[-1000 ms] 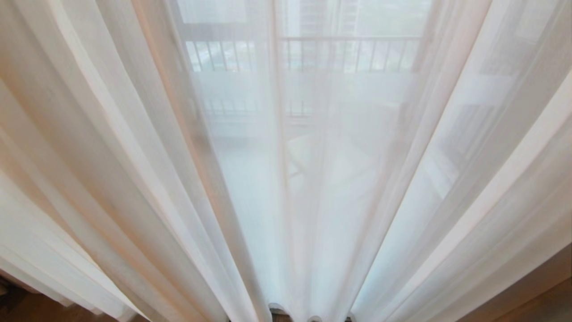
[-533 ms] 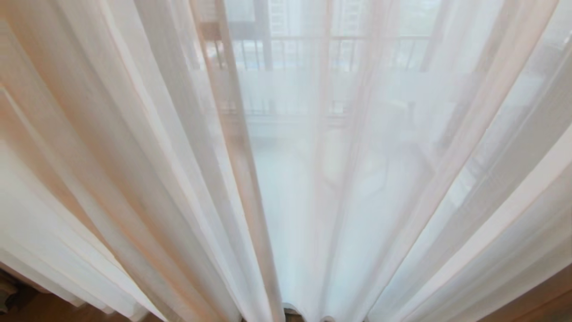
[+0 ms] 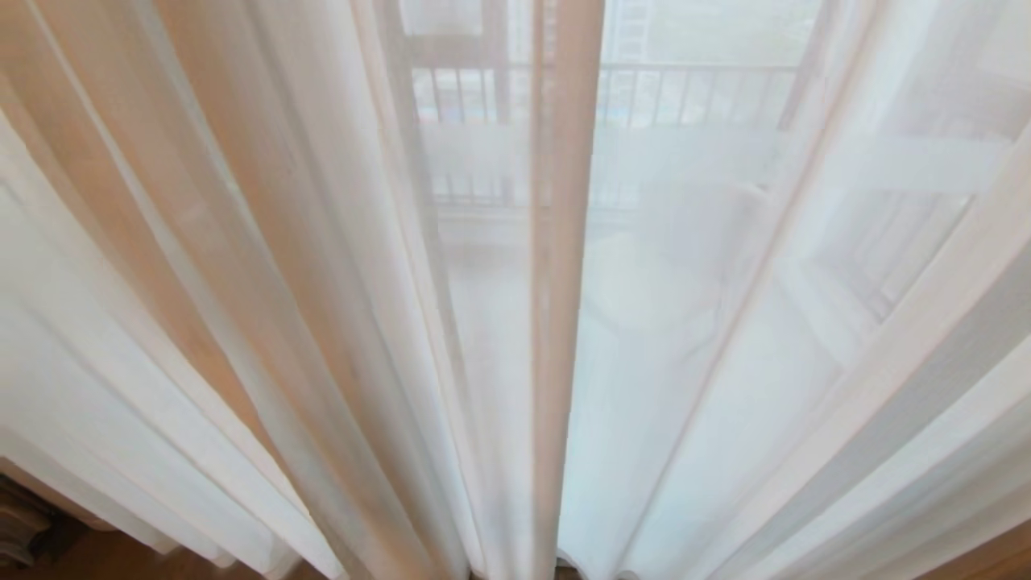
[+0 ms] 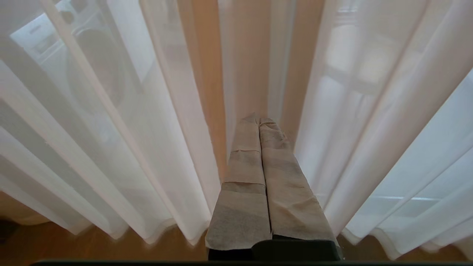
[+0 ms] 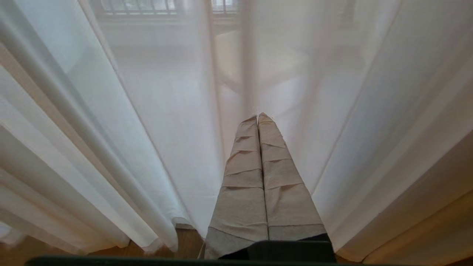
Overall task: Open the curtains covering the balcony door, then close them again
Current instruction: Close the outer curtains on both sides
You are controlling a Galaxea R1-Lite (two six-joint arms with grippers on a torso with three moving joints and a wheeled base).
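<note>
The thin translucent white sheer curtains [image 3: 322, 282] hung drawn across the balcony railing [image 3: 685, 89]. Both tape-wrapped grippers, left [image 4: 258, 120] and right [image 5: 257, 117], were pressed shut, empty. The fabric was judged light, limp, slippery; a vertical fold edge should be pinched.

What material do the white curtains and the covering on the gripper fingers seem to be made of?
The curtains: thin woven sheer cloth, matte, probably voile; the balcony railing shows through them, and they hang in soft folds.
The left gripper and right gripper: fingers wrapped in beige, matte tape, perhaps paper or cloth; overlapping bands and wrinkles show.
</note>
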